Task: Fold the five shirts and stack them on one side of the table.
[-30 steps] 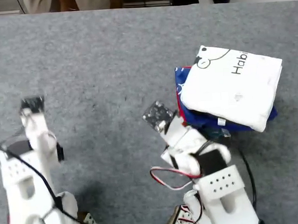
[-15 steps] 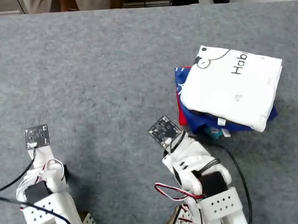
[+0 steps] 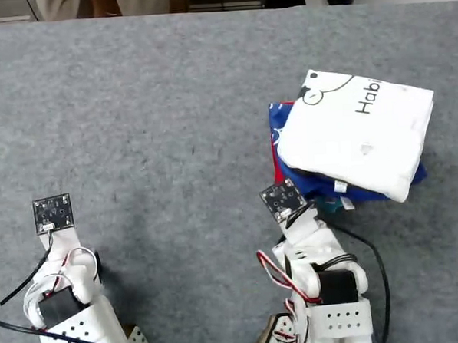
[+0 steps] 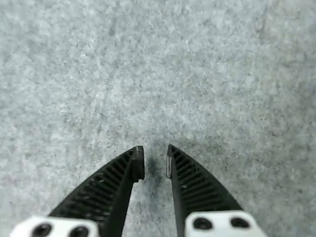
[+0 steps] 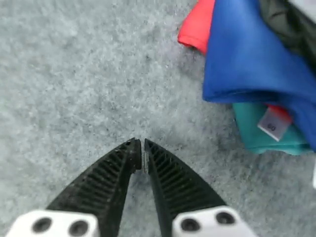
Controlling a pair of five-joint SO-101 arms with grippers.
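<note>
Stack [image 3: 350, 146]: folded shirts piled at one bench [image 3: 156, 106] side; task judged done.
Left claw [image 4: 154, 163]: slightly parted, empty, well apart from the shirts.
Right claw [image 5: 142, 150]: clenched, empty, near the shirts.

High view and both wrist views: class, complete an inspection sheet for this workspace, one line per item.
Surface: grey, felt-like table.
Job's things: stacked at one side, white shirt on top; blue shirt, teal shirt and red shirt edges beneath.
Clutter: nothing seen.
Hands: left hand slightly open, empty; right hand shut, empty, near the blue shirt.
Cables: red and white wires by the right arm.
Surroundings: indistinct shapes past the far edge.
</note>
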